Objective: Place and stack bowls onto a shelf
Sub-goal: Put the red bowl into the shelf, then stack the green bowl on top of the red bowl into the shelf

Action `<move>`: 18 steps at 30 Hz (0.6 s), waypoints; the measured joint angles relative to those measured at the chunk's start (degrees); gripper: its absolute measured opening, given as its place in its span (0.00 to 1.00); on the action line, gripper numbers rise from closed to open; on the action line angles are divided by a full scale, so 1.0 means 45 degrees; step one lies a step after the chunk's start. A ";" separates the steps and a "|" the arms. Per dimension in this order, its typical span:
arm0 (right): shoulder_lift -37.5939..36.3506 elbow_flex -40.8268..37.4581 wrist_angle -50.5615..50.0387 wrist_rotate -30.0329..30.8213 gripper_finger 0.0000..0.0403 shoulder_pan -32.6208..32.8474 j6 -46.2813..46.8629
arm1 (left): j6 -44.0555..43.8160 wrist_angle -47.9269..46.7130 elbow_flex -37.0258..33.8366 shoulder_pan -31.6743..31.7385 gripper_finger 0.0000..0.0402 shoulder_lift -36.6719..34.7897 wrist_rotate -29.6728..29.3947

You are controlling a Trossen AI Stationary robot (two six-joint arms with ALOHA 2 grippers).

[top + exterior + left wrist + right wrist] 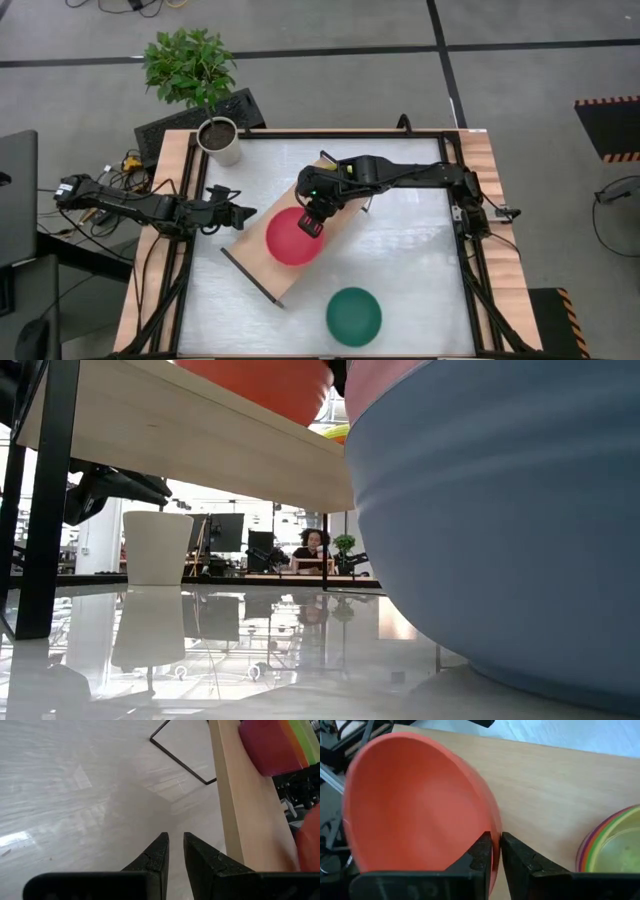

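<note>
Two dark arms are being shown over a white table (400, 260) on which the shelf (262, 262), a light wooden board with thin black end frames, is lying diagonally. The right gripper (495, 842) is being held at the rim of the large red bowl (293, 237), which is resting on the middle of the shelf. In the right wrist view, the two dark fingers (479, 852) are being kept close together with the bowl's thin rim between them; whether the rim is being pinched or has been let loose cannot be told. The same red bowl (415, 805) is being seen tilted in that view, with bare board beyond it and a nested stack of small bowls (612, 845), yellow-green innermost, standing apart from it on the shelf.

The left gripper (240, 212) is being held low near the table's left edge, just beside the shelf's long side, with its fingers (152, 860) nearly pressed together and nothing between them. In the left wrist view, the board's edge (235, 805) and one black end frame (180, 757) are being shown ahead.

A teal bowl (353, 316) is sitting on the table, well apart from the shelf. A white plant pot (219, 140) holding soil is standing at the table's far left corner. In the low view, a large blue bowl (500, 520) is filling the foreground, and a person (313, 550) is being seen in the room behind.
</note>
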 joint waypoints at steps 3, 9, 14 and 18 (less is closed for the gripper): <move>0.0000 0.0000 0.0118 -0.0011 0.23 -0.0005 -0.0164 | 0.0146 0.0000 0.0000 0.0000 0.11 0.0000 -0.0001; 0.0000 0.0000 0.0431 -0.0050 0.35 -0.0027 -0.0198 | 0.0233 0.0000 0.0000 0.0000 0.11 0.0000 0.0000; -0.0080 0.0000 0.0847 -0.0040 0.40 -0.0163 -0.0154 | 0.0241 0.0000 0.0000 0.0000 0.11 0.0000 -0.0016; -0.0332 0.0010 0.0871 -0.0062 0.38 -0.0291 -0.0154 | 0.0239 0.0000 0.0000 -0.0004 0.11 0.0000 -0.0024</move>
